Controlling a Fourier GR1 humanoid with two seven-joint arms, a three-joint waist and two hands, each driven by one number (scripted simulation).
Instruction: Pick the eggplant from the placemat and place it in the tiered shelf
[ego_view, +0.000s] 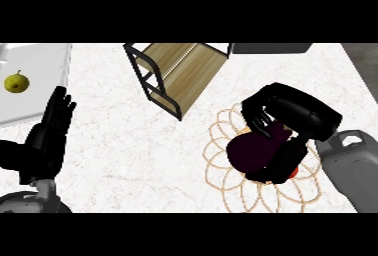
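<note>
Eggplant (251, 152): dark purple, sitting on the placemat at the right side of the counter – partly covered by the right hand.
Right hand (291, 125): fingers and thumb curled round the eggplant from above, fingers on its upper end, thumb down its right side. Can't tell if it's lifted off the mat or not.
Placemat (221, 150): round, lacy looped pattern, tan lines on the white counter (133, 165). A bit of orange peeks out just under the hand.
Shelf (177, 75): black frame with wood boards, up top in the middle – well apart from the eggplant, nothing on the boards that I can see.
Left hand (48, 130): at the left edge, fingers straight and pointing up, holding nothing.
Pear (17, 82): yellow-green, top left on a pale tray (44, 60).
</note>
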